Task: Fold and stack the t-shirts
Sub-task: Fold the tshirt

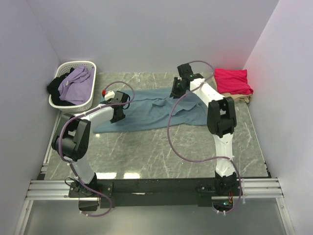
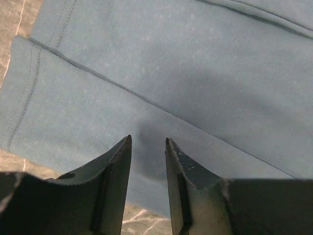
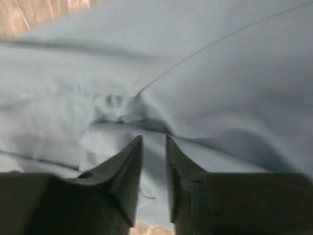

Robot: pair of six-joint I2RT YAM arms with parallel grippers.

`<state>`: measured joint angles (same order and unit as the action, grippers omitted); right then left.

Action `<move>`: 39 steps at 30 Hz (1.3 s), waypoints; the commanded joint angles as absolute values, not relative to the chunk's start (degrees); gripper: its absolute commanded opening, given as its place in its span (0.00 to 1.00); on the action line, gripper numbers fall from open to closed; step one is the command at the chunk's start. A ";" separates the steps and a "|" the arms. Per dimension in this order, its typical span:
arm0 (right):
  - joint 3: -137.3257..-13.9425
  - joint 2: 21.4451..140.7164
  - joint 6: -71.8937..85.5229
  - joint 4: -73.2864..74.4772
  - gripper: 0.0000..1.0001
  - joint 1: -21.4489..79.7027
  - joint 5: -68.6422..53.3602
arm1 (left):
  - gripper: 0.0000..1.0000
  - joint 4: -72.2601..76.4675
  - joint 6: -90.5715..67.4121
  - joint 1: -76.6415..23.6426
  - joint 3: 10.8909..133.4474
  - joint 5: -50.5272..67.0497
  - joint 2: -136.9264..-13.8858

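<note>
Your left gripper (image 2: 147, 142) is hanging over the left end of the dusty teal-blue t-shirt (image 1: 146, 110), its jaws standing partly open with a narrow gap and nothing between them. In the left wrist view the cloth is lying flat just under the fingertips, a folded edge is running diagonally across it just beyond them, and a stitched hem is showing at the far left, where the shirt is ending on the grey marbled worktop (image 1: 161, 152). Your right gripper (image 3: 153, 138) is sitting over the right half of the same shirt, near its far edge. Its jaws are also standing a little apart, gripping nothing, and a small bunch of wrinkles is lying just ahead of its fingertips. Whether either pair of tips is touching the cloth, you cannot tell from these views. The teal shirt is stretching sideways across the middle of the worktop between the two arms. Well off to the right, at the far right corner, the crimson-pink t-shirt (image 1: 234, 81) is lying folded on top of the pale beige t-shirt (image 1: 243, 99). At the far left, the white slatted basket (image 1: 78, 63) is holding purple cloth (image 1: 76, 84) and black cloth (image 1: 55, 88).
</note>
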<state>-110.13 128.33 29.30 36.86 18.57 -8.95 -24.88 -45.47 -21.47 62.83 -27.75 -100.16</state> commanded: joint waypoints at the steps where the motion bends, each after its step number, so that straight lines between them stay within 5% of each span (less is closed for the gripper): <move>1: -102.15 112.72 27.78 32.70 0.37 17.40 -4.14 | 0.40 -24.61 -44.65 -21.71 63.99 -27.42 -97.56; 5: -93.71 104.69 26.98 33.13 0.47 17.05 -0.35 | 0.40 -24.35 -44.47 -21.71 64.51 -26.11 -97.38; 10: -82.73 99.25 29.00 31.39 0.47 16.35 -7.01 | 0.40 -23.64 -44.47 -21.80 63.63 -25.23 -96.68; 20: -56.37 91.94 36.38 4.70 0.52 16.44 -12.47 | 0.40 -22.41 -44.65 -21.88 62.05 -24.96 -95.45; 39: -53.79 94.65 37.26 -8.17 0.56 16.79 -13.89 | 0.39 -22.68 -44.74 -21.97 62.40 -25.31 -97.38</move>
